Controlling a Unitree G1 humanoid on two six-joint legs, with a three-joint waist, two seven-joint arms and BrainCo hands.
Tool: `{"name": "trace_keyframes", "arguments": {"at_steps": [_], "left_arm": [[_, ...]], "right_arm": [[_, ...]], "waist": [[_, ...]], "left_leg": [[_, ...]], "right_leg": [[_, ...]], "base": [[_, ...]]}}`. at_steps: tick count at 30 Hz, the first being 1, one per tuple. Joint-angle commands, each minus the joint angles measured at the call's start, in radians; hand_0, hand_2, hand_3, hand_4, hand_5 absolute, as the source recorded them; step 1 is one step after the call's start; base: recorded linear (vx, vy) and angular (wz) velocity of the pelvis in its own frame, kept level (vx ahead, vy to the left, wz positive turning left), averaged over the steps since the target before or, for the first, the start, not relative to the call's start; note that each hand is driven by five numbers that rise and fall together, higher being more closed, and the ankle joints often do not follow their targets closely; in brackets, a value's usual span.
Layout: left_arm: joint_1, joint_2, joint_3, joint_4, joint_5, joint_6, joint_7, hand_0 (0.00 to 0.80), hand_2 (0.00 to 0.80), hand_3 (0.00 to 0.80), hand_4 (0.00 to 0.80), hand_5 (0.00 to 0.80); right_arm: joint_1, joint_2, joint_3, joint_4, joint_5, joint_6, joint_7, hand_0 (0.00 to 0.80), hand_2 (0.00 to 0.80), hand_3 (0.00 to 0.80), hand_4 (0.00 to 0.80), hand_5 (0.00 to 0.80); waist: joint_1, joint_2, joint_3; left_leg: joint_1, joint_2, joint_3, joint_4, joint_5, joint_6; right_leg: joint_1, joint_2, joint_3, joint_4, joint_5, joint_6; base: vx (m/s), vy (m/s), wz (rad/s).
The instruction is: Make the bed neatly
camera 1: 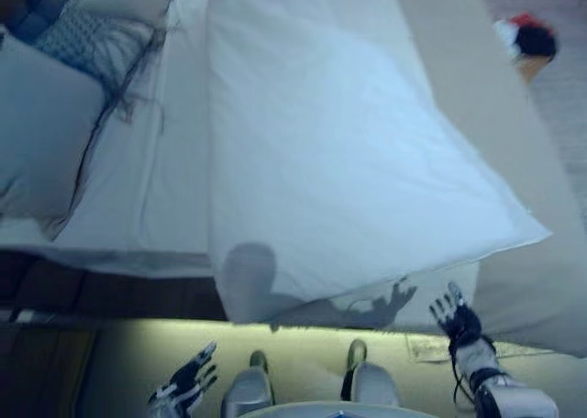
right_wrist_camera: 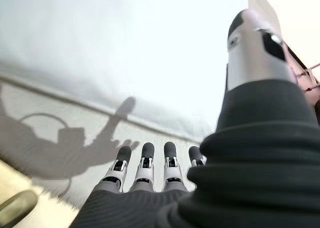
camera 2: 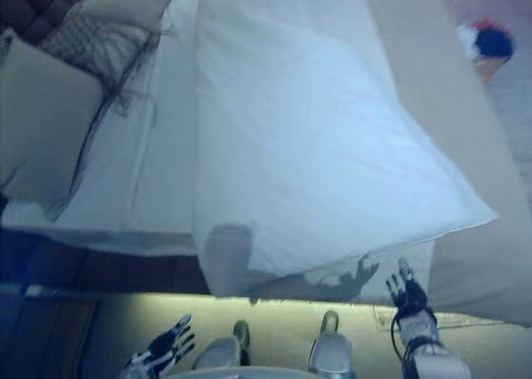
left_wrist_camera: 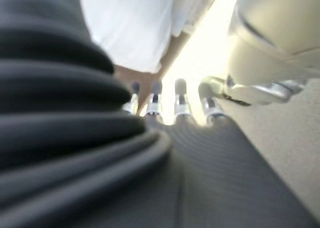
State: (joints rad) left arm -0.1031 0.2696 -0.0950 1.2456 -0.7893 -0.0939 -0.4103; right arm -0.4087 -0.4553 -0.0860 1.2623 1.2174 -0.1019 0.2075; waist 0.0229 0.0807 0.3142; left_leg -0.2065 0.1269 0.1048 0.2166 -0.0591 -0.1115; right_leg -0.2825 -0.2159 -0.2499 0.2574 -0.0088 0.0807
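A white duvet lies across the bed, skewed, with one corner hanging over the beige mattress side. Its near edge drapes down the bed's side toward the floor. White pillows sit at the far left, by a knitted cushion. My right hand is open just below the duvet's hanging edge, fingers straight, holding nothing; its wrist view shows the fingers pointing at the cloth. My left hand hangs open low over the floor, apart from the bed.
A dark tufted headboard stands at the top left. The bed's dark frame runs along the left under the mattress. A red, white and dark object lies on the floor at the far right.
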Motion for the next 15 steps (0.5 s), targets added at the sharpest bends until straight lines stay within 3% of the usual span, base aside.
{"name": "trace_keyframes", "arguments": {"at_steps": [1,5,9,15], "left_arm": [[-0.047,0.036,-0.050,-0.081,-0.131,-0.038,-0.028,0.000,0.000,0.000,0.000,0.000],[-0.079,0.039,-0.083,-0.181,-0.201,-0.038,-0.005,0.000,0.000,0.000,0.000,0.000],[-0.077,0.047,-0.107,-0.269,-0.256,-0.043,0.028,0.000,0.000,0.000,0.000,0.000],[-0.043,0.055,-0.107,-0.361,-0.323,-0.055,0.033,0.000,0.000,0.000,0.000,0.000]], "right_arm": [[-0.079,-0.015,-0.015,-0.028,0.100,0.016,-0.030,0.000,0.000,0.000,0.000,0.000],[-0.142,-0.072,-0.018,-0.012,0.181,0.059,-0.020,0.000,0.000,0.000,0.000,0.000],[-0.204,-0.149,-0.016,0.001,0.179,0.092,-0.041,0.000,0.000,0.000,0.000,0.000],[-0.298,-0.275,-0.019,0.027,0.159,0.141,-0.064,0.000,0.000,0.000,0.000,0.000]], "waist": [[0.035,-0.044,0.073],[0.039,-0.027,0.119],[0.050,0.001,0.157],[0.060,0.041,0.202]], "left_leg": [[-0.105,0.044,-0.032,0.131,-0.020,0.000],[-0.228,0.029,-0.049,0.190,-0.024,0.006],[-0.322,0.021,-0.063,0.234,-0.026,0.016],[-0.438,0.013,-0.071,0.313,-0.037,0.022]], "right_leg": [[-0.079,-0.091,0.068,0.066,0.029,0.073],[-0.199,-0.094,0.080,0.141,0.011,0.065],[-0.302,-0.096,0.088,0.270,-0.041,0.049],[-0.409,-0.108,0.096,0.356,-0.074,0.026]], "base": [[-0.190,-0.073,0.16],[-0.145,-0.082,0.10],[-0.109,-0.055,-0.02],[-0.061,-0.058,-0.03]]}}
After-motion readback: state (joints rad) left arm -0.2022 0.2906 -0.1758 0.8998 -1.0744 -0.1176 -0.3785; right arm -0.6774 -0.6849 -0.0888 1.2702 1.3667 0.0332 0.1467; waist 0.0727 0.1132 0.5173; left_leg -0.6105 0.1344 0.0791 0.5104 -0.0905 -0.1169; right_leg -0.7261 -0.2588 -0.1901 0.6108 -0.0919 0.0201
